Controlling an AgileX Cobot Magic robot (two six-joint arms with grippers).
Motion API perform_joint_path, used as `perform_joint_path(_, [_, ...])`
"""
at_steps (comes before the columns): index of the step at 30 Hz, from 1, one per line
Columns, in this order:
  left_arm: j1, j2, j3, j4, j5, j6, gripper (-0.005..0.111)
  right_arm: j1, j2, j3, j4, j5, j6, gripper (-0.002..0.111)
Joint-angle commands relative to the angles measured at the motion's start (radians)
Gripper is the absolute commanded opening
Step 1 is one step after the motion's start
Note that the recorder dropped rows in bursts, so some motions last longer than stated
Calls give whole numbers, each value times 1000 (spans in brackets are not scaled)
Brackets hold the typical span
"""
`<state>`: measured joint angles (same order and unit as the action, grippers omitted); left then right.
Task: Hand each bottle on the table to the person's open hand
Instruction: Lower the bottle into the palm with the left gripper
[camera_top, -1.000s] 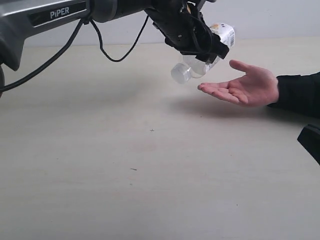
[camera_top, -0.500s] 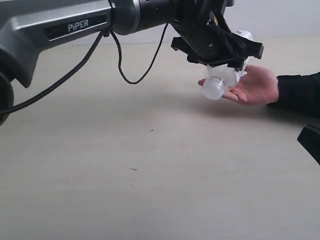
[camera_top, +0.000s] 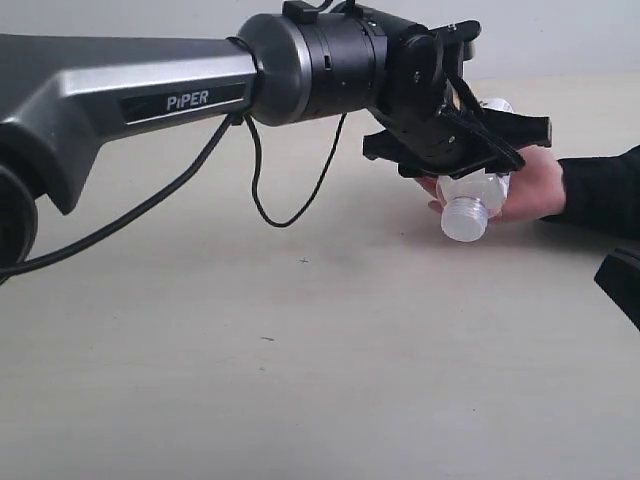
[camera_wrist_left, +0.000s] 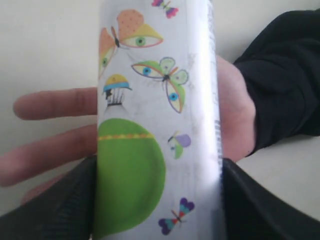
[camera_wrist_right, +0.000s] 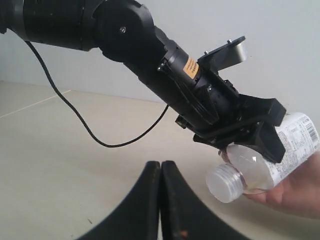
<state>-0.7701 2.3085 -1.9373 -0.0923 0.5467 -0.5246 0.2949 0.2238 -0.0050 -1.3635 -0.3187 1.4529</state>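
Black cable (camera_top: 286, 224): hangs in a loop under the grey-and-black left arm (camera_top: 150, 95), at 9 o'clock of the handover and clear of the pale beige surface (camera_top: 300, 360). A low pull-back could drag it across the surface.

Left gripper (camera_top: 472, 150): its black fingers clamp the bottle's body from both sides and grip it firmly.

White-and-green labelled plastic bottle with butterfly print (camera_wrist_left: 155, 125): off the surface at 3 o'clock in the exterior view, tilted over the palm, with its clear threaded neck pointing toward 7 o'clock. I cannot tell whether it touches the skin.

Bare palm-up hand on a black-sleeved arm (camera_top: 535, 185): reaches in from 3 o'clock and lies open directly under the bottle's body.

Main risk: the neck end overhangs the palm's edge. If the fingers part before the hand carries the weight, the bottle probably tips neck-first and drops to the surface.

Second risk: the body is round and smooth and the hand lies flat, not cupped. Once let go it may roll off toward 9 o'clock.

Third risk: the fingers sit close to the skin. Pressing lower or opening wide could nip or push the hand.

Right gripper (camera_wrist_right: 160, 172): its fingers are pressed together with nothing between them. It sits low at 4 o'clock, well apart from the handover, and is little threat unless it rises.
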Motion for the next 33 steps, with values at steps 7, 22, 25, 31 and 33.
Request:
perform_joint_path(7, [-33, -14, 101, 5, -252, -161, 0, -3, -3, 5, -3, -4, -1, 0])
perform_joint_path(22, [-52, -14, 148, 5, -203, -165, 0, -3, -3, 5, -3, -4, -1, 0])
perform_joint_path(25, [-52, -14, 148, 5, -200, -165, 8, -3, -3, 5, -3, -4, -1, 0])
perform_joint_path(31, [-52, -14, 148, 5, -194, -165, 54, -3, -3, 5, 0, -4, -1, 0])
perform_joint_path(33, [-52, -14, 148, 5, -194, -165, 68, -3, -3, 5, 0, -4, -1, 0])
